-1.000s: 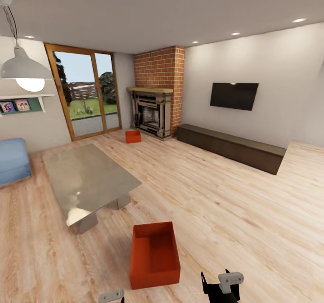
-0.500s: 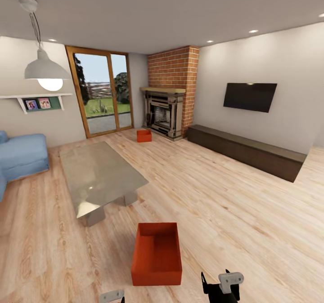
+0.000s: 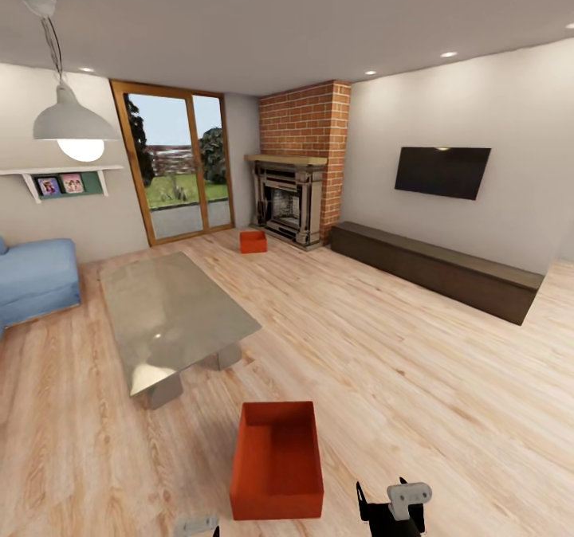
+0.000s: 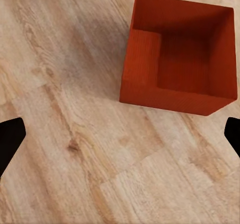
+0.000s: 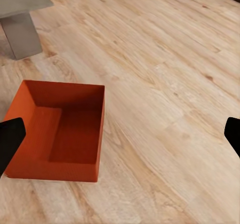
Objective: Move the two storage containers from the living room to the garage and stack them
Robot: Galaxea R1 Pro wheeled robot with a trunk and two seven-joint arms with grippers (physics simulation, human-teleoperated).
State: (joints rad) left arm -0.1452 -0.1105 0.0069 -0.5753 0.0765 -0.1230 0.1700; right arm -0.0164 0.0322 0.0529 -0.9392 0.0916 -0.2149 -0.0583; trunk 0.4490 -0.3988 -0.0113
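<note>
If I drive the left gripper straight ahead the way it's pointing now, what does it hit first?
Most likely bare wood-plank floor: the left gripper looks down at planks, with the near storage container off to one side of its line. Depth is hard to judge.

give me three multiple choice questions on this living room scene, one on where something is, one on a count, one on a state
1. Where is the far storage container?
A. on the wood floor by the fireplace
B. on the low table
C. on the dark cabinet

2. How many orange-red containers are in the head view?
A. one
B. two
C. three

3. What is the state of the near storage container?
A. lidded
B. gripped and lifted
C. open-topped, empty, resting on the floor

Answers:
1. A, it sits on the planks just in front of the brick fireplace.
2. B, one near the robot and one by the fireplace.
3. C, both wrist views show its bare inside, and the left gripper and right gripper are open and clear of it.
</note>
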